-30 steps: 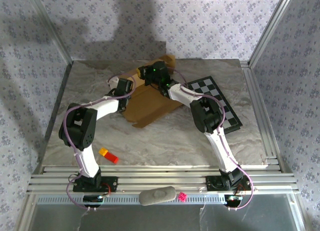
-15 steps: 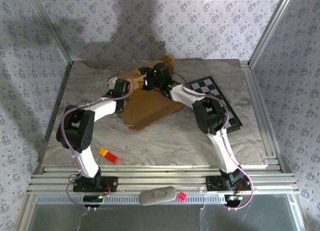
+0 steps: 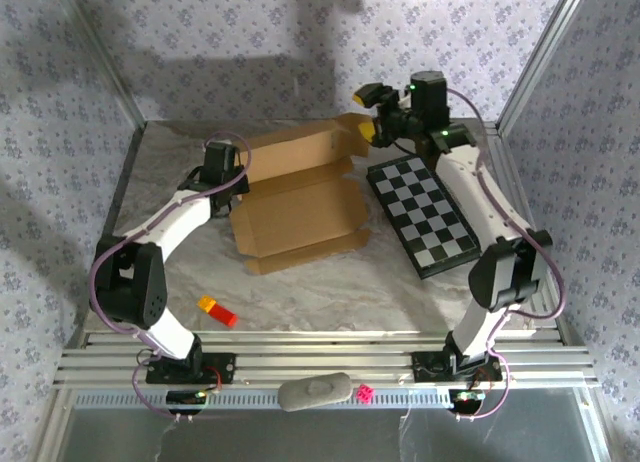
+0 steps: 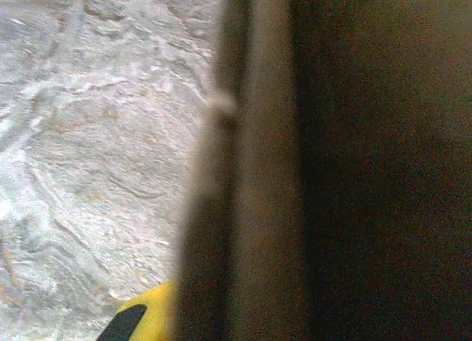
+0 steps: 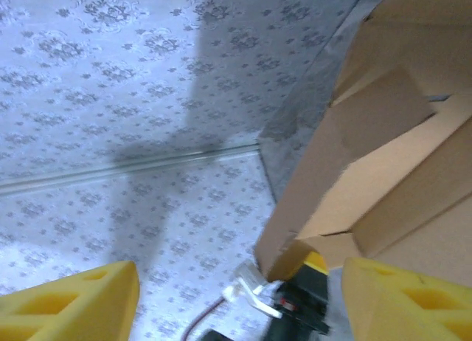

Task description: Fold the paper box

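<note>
pressing the raised back flap (image 3: 300, 147) down evenly along its crease, right? the paper box (image 3: 300, 217) lies open on the table (image 3: 330, 292), left claw (image 3: 222, 177) clenched at its left edge.
yes. right claw (image 3: 371, 117) hangs released by the flap's end; the checkered board (image 3: 425, 217) just beside the box may crowd it.

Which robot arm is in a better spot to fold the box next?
Left, probably: the left gripper is shut on the paper box, while the right gripper hangs open, holding nothing.

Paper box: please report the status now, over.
Left hand shut at paper box edge; right hand open, raised. Rear panel up, not closed. Checkered board close beside.
</note>
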Tool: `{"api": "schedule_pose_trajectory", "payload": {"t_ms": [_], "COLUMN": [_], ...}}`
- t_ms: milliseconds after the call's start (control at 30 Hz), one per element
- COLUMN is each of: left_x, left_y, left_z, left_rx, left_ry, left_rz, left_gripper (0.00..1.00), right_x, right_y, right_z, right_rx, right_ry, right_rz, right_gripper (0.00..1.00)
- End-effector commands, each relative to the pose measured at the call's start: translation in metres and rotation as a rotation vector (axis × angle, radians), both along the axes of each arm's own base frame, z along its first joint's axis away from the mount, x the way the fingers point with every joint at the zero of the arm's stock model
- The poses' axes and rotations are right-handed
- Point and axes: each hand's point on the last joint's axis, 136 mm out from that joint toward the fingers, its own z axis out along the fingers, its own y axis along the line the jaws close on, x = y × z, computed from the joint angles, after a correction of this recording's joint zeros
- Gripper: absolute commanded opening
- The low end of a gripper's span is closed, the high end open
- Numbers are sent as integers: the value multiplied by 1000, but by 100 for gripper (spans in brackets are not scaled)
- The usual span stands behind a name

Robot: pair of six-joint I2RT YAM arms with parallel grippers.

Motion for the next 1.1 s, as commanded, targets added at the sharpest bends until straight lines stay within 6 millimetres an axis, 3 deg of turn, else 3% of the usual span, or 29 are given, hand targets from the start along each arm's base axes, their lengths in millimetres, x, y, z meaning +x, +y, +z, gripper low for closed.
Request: {"api": "schedule_pose_trajectory", "payload": {"t_ms": [0,167,333,467,633,1067], "left_x": [-12,-27,-35,-34,-28,-24], "left_y": [-19,-22,-23,-23,-30,-45], "left_z": [41,60,72,77,81,89], "left_rx": [-90,-116,-106,-103,-83,-44], "left_ry": [-14,-6,-3,-14,-21,-38], "left_rz": [-103,-125,-150,-151,-171,-216], "left_gripper": [0,0,0,0,0,0], "right_x": [-37,-48,-52,-50,-45,-16], "right_y": [-13,-22,-36,-30,-8,-4], "right_z": [-23,3,13,27,12,-8], "right_rx": [-114,-209,-386,-401,-403,-447], "right_ry": [129,-1,-74,-125,-92,-24], "right_rz": [74,93,147,177,215,170], "right_gripper": [69,52,50,51,51,51]}}
